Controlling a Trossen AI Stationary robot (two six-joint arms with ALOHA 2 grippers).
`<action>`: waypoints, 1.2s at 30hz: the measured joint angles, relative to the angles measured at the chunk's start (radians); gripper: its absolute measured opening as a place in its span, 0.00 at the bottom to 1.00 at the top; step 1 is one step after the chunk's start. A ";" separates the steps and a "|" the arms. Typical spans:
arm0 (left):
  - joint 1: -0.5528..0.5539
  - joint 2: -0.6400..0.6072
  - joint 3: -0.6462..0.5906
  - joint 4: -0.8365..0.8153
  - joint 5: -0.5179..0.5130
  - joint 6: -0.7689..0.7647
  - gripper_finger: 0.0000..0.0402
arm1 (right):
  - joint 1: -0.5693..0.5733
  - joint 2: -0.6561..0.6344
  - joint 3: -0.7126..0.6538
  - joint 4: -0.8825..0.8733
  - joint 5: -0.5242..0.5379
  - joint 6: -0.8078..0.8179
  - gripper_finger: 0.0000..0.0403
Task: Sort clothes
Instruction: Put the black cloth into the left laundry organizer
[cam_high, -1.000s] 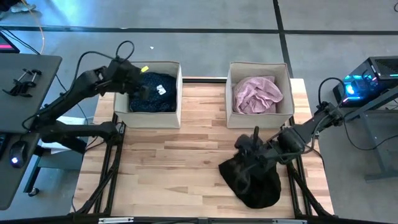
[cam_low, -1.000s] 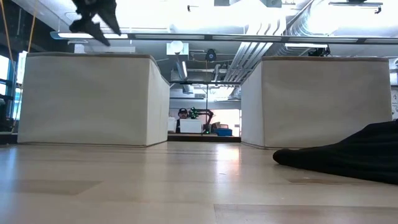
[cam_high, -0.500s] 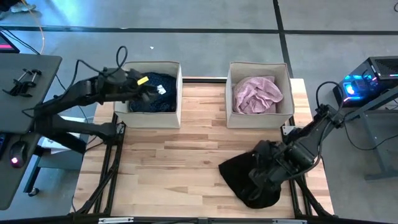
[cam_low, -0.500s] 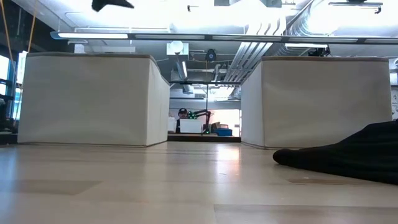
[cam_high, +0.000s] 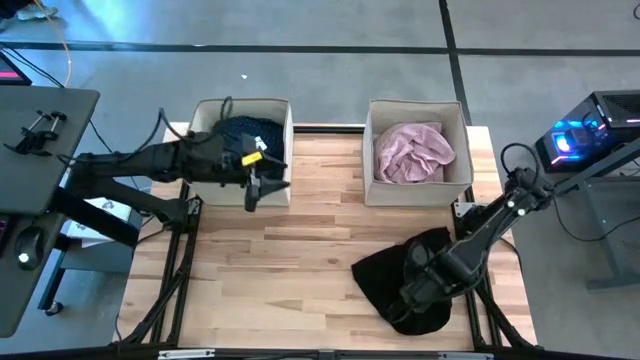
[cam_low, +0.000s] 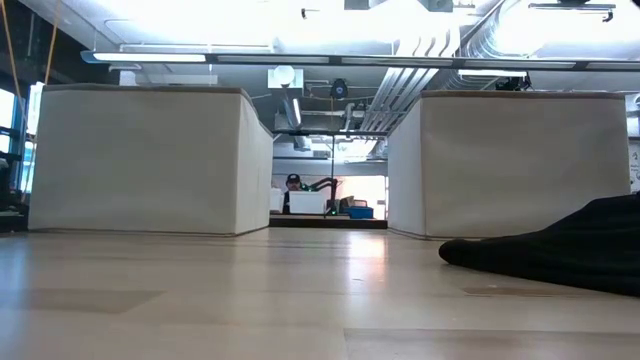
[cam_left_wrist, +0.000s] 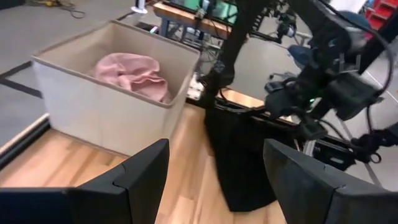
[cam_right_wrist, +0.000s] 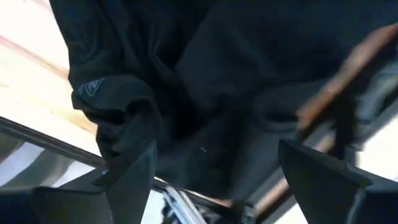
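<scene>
A black garment (cam_high: 385, 285) lies crumpled on the table near the front right; the low view shows it flat on the wood (cam_low: 560, 255). My right gripper (cam_high: 415, 290) hangs over it, pointing down, open, its fingers spread above the dark folds (cam_right_wrist: 217, 149). A navy dotted shirt (cam_high: 235, 132) with a white label lies in the left beige box (cam_high: 200, 110). A pale pink shirt (cam_high: 413, 152) fills the right beige box (cam_high: 416, 102). My left gripper (cam_high: 262, 185) stands open and empty over the left box's front wall, pointing toward the table's right (cam_left_wrist: 216, 155).
The two beige boxes stand side by side at the table's far edge with a gap between them (cam_low: 330, 200). Bare wood (cam_high: 280, 260) runs across the middle and front left. A desk with gear (cam_high: 40, 130) sits left of the table, and a lit device (cam_high: 570, 140) to the right.
My left gripper has swung from above the navy shirt in the left box toward the table's near and right side, out over the box's front wall, and now points across the table. My right gripper has sunk toward the black garment and tipped to point down.
</scene>
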 joint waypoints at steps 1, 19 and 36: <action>-0.008 0.013 0.000 0.008 0.000 0.000 0.62 | 0.000 0.000 -0.039 0.055 -0.005 0.017 0.80; -0.065 0.136 0.000 0.149 0.000 0.000 0.62 | -0.003 -0.007 -0.548 0.654 -0.028 0.296 0.61; -0.088 0.135 0.000 0.147 0.007 0.000 0.62 | 0.000 -0.010 -0.580 0.660 0.016 0.233 0.06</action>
